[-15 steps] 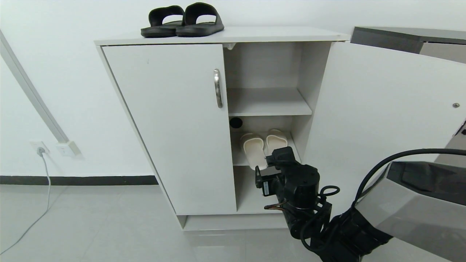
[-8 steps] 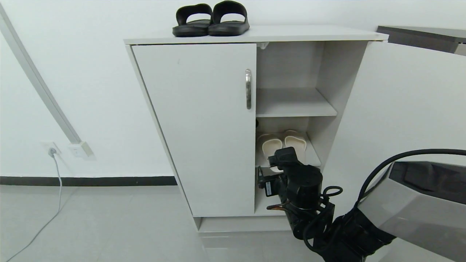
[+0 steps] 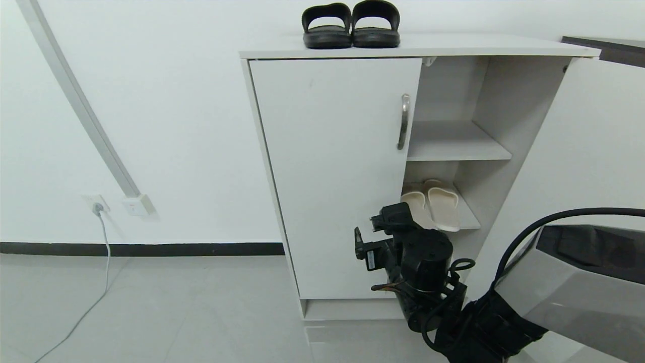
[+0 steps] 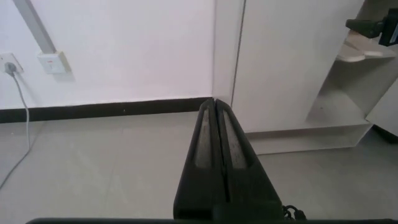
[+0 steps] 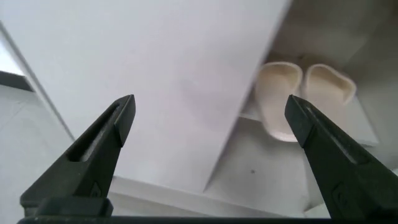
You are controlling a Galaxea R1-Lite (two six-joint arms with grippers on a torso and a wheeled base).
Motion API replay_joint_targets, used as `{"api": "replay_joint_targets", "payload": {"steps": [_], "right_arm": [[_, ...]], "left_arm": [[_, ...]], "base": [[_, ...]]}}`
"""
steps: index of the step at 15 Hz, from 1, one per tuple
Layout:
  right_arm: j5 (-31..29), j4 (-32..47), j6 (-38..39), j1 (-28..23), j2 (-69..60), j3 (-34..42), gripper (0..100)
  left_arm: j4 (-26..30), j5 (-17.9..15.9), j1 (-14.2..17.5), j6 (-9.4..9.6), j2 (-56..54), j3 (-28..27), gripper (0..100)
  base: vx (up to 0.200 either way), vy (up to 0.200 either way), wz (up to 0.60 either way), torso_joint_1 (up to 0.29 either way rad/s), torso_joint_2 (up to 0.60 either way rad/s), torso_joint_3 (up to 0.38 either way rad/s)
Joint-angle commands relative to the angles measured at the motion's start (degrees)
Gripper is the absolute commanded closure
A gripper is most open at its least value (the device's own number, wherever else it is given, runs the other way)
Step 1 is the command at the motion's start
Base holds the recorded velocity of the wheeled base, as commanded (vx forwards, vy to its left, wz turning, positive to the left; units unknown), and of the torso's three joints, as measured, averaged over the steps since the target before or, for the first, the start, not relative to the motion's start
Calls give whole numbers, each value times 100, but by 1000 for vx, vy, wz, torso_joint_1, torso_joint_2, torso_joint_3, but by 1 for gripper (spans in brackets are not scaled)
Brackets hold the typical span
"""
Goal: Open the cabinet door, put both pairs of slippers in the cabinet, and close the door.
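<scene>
Cabinet (image 3: 504, 50): right door (image 3: 594, 151) stands open. Black slippers (image 3: 351, 27) sit on its top; white slippers (image 3: 433, 204) lie on the middle shelf. Right gripper (image 5: 208, 109) is spread wide, low before the opening; left gripper (image 4: 215, 106) is pressed together. You should lift the right arm and pinch both black straps squarely.

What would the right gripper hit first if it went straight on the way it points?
Most likely the closed white cabinet door, near its free edge: the open right gripper centres on that panel. The pair of cream slippers on the shelf lies off to one side, though depth is unclear.
</scene>
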Motion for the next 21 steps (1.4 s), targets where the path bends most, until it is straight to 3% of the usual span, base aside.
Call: {"api": "replay_joint_targets", "payload": {"steps": [1,21], "right_arm": [[13,-33,-8,3,29,-13,0],[74,-77,-79,-6,117,31,0]], "left_arm": [[-1,-2,-4,-1,7,0,100],[-1,-2,5,-1,7,0,100]], "base": [[0,0,0,0,0,0],[0,0,0,0,0,0]]}}
